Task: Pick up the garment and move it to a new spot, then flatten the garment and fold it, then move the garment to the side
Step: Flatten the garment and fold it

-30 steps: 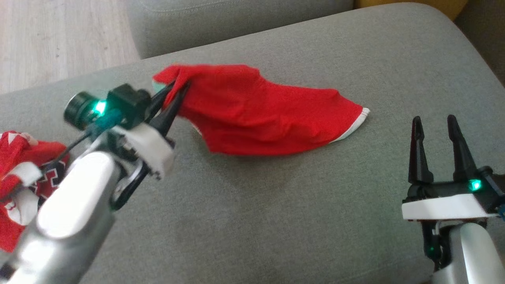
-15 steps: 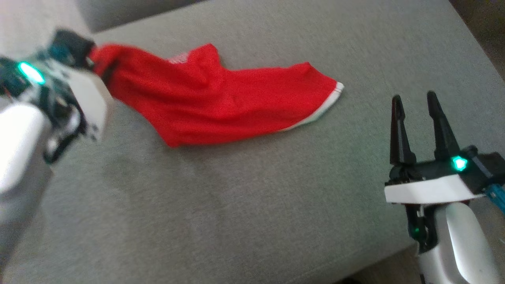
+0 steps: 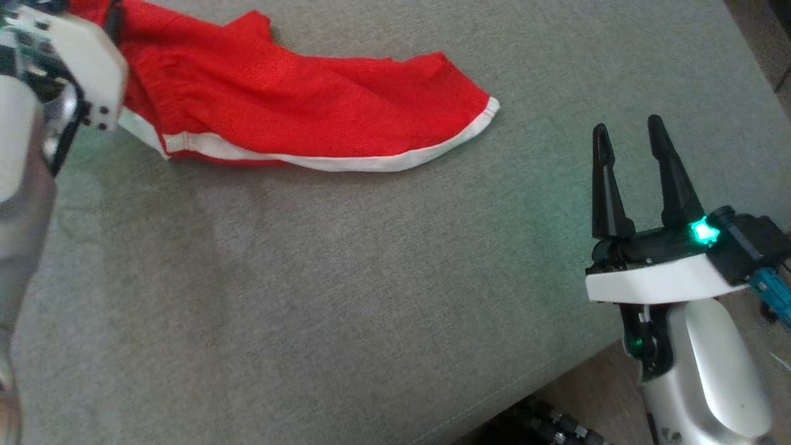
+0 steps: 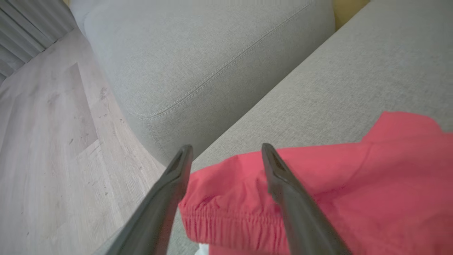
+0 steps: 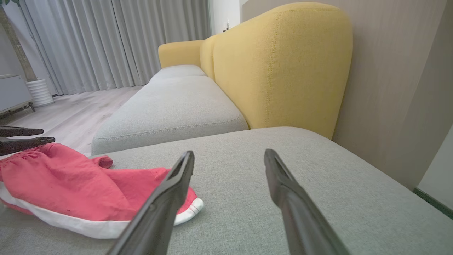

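- The left gripper [image 4: 226, 148], which a second ago pinched one end of the garment [image 3: 296, 117], now has its fingers spread. The waistband [image 4: 226, 219] lies loose beneath them.
- The garment rests stretched along the far left part of the cushion [image 3: 346, 296], with its white hem toward the near edge.
- The right gripper [image 3: 627, 122] stays spread and empty by the cushion's right edge, well apart from the cloth.
- The move to a new spot looks done. The other red garment on the left likely comes next.
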